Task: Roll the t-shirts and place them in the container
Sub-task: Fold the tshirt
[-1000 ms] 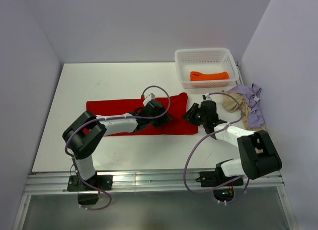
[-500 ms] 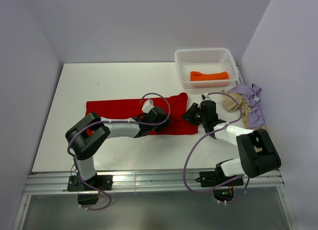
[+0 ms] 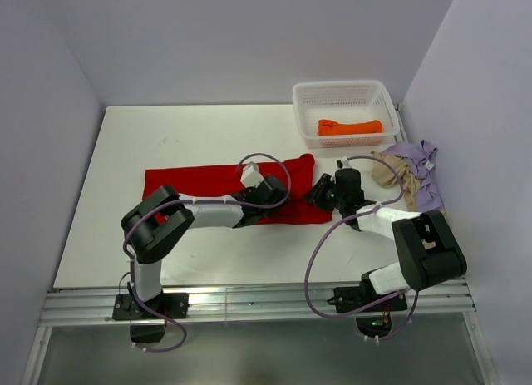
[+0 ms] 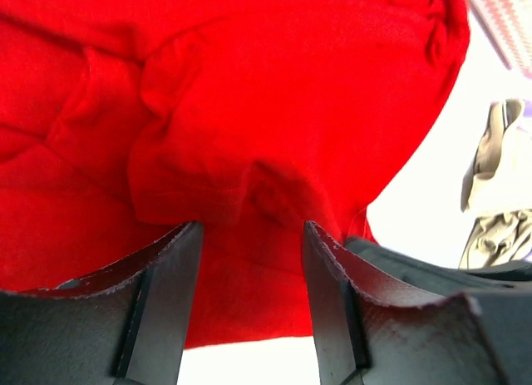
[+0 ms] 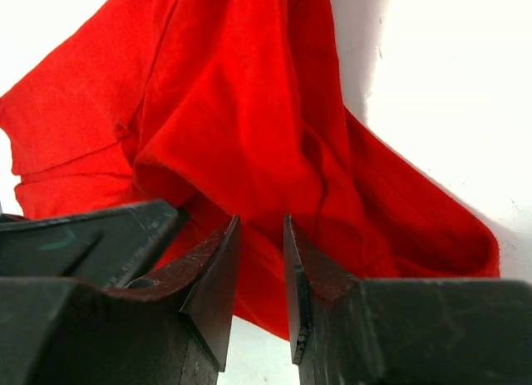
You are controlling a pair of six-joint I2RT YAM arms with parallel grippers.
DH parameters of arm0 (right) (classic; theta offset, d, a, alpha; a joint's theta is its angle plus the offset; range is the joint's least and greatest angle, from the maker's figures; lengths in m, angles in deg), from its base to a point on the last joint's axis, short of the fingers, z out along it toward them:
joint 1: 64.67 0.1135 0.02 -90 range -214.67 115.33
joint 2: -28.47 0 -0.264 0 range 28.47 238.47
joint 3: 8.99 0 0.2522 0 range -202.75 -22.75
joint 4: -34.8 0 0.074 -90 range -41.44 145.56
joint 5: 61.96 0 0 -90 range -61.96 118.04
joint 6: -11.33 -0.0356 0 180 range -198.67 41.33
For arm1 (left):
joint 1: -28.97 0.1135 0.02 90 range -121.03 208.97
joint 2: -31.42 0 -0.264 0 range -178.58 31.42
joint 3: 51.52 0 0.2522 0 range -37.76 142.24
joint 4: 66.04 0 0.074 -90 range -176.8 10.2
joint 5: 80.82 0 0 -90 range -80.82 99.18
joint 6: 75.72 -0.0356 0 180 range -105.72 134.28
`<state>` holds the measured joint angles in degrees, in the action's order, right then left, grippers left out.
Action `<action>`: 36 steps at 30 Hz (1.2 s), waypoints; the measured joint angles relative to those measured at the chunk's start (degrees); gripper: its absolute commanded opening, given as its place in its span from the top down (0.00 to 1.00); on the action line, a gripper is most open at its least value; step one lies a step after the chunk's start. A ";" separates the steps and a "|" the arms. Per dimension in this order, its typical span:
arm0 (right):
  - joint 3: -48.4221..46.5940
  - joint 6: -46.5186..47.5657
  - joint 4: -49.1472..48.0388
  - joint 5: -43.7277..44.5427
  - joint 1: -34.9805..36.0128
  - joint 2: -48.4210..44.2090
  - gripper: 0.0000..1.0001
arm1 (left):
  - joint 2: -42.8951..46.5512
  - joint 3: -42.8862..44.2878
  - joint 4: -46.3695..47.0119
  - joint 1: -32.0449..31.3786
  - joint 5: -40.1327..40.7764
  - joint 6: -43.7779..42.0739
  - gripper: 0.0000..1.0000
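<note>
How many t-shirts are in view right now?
4: red t-shirt spread mid-table, orange t-shirt in the basket, beige t-shirt and lavender t-shirt heaped at the right edge. Others may hide underneath.

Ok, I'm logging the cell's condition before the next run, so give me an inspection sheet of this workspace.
Surface: white table, flat.
Job's things: red shirt spread across the middle, its right end bunched; orange shirt lying in the basket; beige shirt and lavender shirt heaped at the right edge.
Clutter: nothing seen.
Grippers: left gripper straddles a red fold, grip unclear; right gripper nearly closed, over the red shirt's right end.
Cables: a purple cable loops off each arm.
Surroundings: plain walls on three sides; metal rail at the near edge.
</note>
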<state>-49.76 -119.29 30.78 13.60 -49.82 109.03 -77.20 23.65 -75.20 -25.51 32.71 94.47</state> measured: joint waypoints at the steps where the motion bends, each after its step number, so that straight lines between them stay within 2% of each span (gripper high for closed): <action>1: -0.02 -0.02 -0.04 -0.20 -0.07 0.22 0.66 | 0.02 0.20 -0.15 0.00 0.72 -0.09 0.44; 11: -0.11 -0.22 -0.26 -1.09 -0.44 0.33 0.66 | 0.02 0.33 -2.40 0.00 4.85 -1.05 0.46; 16: -0.11 -0.24 -0.26 -1.31 -0.52 0.33 0.66 | 0.02 0.74 -3.39 0.00 6.21 -1.90 0.50; 19: -0.11 -0.24 -0.26 -1.40 -0.57 0.33 0.67 | 0.02 1.31 -3.58 0.00 7.45 -3.06 0.59; 20: -0.11 -0.24 -0.28 -1.49 -0.61 0.33 0.67 | 0.02 1.53 -3.58 0.00 7.91 -3.48 0.68; 26: -0.11 -0.24 -0.28 -1.60 -0.66 0.35 0.67 | 0.04 3.58 -4.04 -0.31 10.91 -6.34 0.96; 28: -0.11 -0.24 -0.31 -1.62 -0.66 0.35 0.67 | 0.04 4.70 -4.28 -0.63 11.91 -7.21 1.00; 36: -0.11 -0.24 -0.48 -1.70 -0.66 0.35 0.66 | 0.22 7.17 -6.67 -2.19 14.49 -9.20 1.00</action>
<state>-49.87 -119.53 30.30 11.90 -50.48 109.38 -76.98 30.81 -81.86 -27.70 47.20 85.26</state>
